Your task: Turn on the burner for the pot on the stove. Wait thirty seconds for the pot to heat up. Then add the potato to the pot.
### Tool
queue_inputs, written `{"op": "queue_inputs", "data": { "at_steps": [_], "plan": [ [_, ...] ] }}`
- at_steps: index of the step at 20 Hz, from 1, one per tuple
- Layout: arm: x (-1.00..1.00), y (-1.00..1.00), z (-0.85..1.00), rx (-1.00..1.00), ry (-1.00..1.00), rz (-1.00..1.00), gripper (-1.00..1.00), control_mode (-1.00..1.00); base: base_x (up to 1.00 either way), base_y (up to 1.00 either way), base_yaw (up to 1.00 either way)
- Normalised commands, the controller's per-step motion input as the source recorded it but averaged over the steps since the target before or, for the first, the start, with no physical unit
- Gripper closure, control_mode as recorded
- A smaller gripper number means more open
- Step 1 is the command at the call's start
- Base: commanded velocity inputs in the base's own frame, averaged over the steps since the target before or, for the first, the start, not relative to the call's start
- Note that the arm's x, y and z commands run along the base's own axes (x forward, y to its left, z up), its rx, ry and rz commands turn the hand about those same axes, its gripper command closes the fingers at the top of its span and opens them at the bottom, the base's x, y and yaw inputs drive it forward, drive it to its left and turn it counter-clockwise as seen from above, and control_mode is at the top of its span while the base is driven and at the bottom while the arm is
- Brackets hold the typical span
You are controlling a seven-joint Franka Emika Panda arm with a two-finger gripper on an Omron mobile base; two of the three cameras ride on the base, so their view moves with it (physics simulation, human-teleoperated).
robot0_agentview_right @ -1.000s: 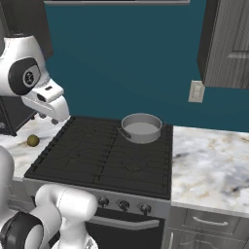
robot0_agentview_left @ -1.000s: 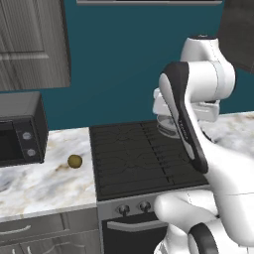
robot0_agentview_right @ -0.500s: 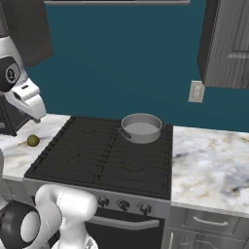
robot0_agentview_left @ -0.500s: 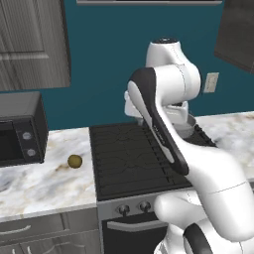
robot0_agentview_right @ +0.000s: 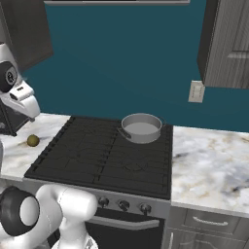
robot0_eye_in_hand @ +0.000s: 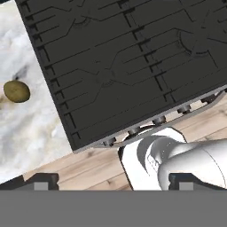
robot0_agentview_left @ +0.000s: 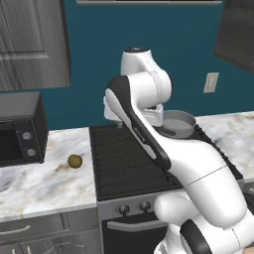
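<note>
Potato (robot0_agentview_left: 75,160) lies on counter (robot0_agentview_left: 39,181), near stove (robot0_agentview_left: 129,161) edge.

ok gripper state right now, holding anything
Gripper: open and empty, its tips wide apart, high over the stove; the potato lies on the counter.

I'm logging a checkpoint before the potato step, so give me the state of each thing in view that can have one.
pot: upright on the back right burner of the stove, nothing in it.
stove: no flame visible, oven door shut.
potato: loose on the counter left of the stove, not held.
microwave: door shut.
gripper: high above the stove's front edge, fingers wide apart, holding nothing.
</note>
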Motion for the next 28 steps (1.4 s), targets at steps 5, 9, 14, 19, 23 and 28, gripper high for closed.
{"op": "queue_inputs", "data": {
  "at_steps": [5, 9, 14, 19, 23, 28],
  "plan": [
    [0.26, 0.17, -0.5, 0.0, 0.01, 0.16, -1.0, -1.0, 0.0, 0.0, 0.0],
    [0.01, 0.01, -0.65, -0.01, -0.12, 0.25, -1.0, -1.0, 0.0, 0.0, 0.0],
    [0.0, 0.01, -0.34, 0.0, -0.08, 0.35, -1.0, -1.0, 0.0, 0.0, 0.0],
    [0.11, 0.06, -0.44, 0.0, -0.07, 0.29, -1.0, -1.0, 0.0, 0.0, 0.0],
    [0.35, 0.0, -0.07, -0.01, 0.0, 0.1, -1.0, -1.0, 0.0, 0.0, 0.0],
    [0.08, 0.1, 0.28, -0.01, -0.05, 0.17, -1.0, -1.0, 0.0, 0.0, 0.0]
  ]
}}
